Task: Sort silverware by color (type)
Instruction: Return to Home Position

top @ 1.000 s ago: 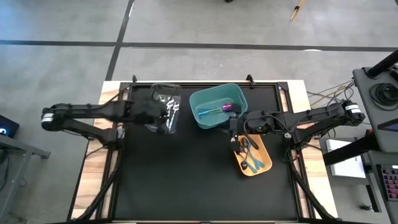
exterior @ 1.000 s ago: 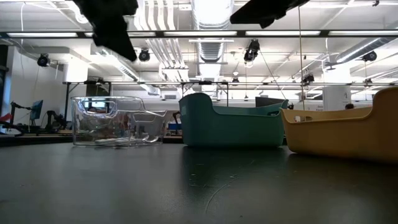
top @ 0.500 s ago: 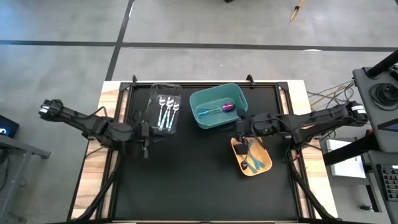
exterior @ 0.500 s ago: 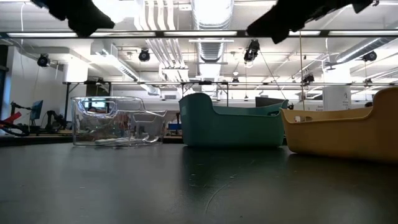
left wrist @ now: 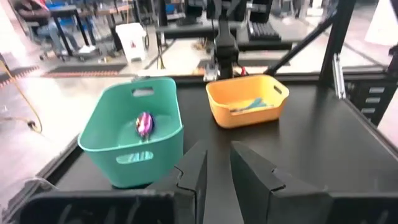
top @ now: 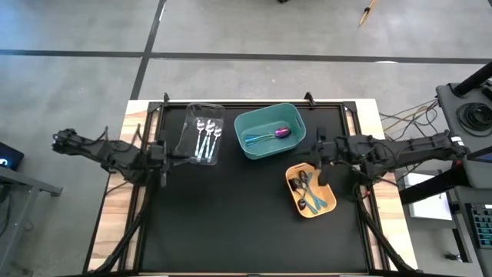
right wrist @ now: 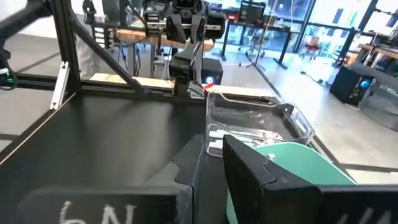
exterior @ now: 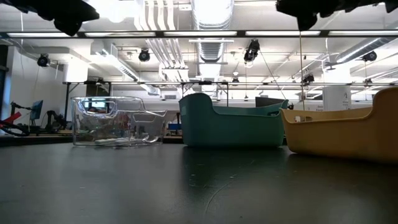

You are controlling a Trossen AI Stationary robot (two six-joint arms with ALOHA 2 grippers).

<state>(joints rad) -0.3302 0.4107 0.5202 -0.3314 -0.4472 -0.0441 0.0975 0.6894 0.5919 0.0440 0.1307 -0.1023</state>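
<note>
Black mat (top: pixel 246 231) shows no loose silverware, so sorting looks done; by my reading the step in hand is parking both arms at home. Left gripper (top: pixel 164 163) hangs off the table's left edge, just beside the clear bin (top: pixel 189 148); per its wrist cam the fingers (left wrist: pixel 194 174) sit nearly together w/ a slim gap, holding nothing. Right gripper (top: pixel 321 169) hangs at the far corner of the orange bin (top: pixel 328 187); its fingers (right wrist: pixel 245 165) are likewise nearly together and empty.

Next move prob. needs only each arm folding to rest, kept high enough to miss the bin rims; no grasp req'd.

Clear and teal bins stand side by side along the far half of the table, the orange one nearer, on the right:
- clear bin: silver spoons (top: pixel 205 137) lying side by side, bowls to the far end;
- teal bin (top: pixel 269 108): purple-blue spoons (top: pixel 278 133), exact count unclear;
- orange bin: dark, teal-handled pieces (top: pixel 307 192) heaped together.
</note>
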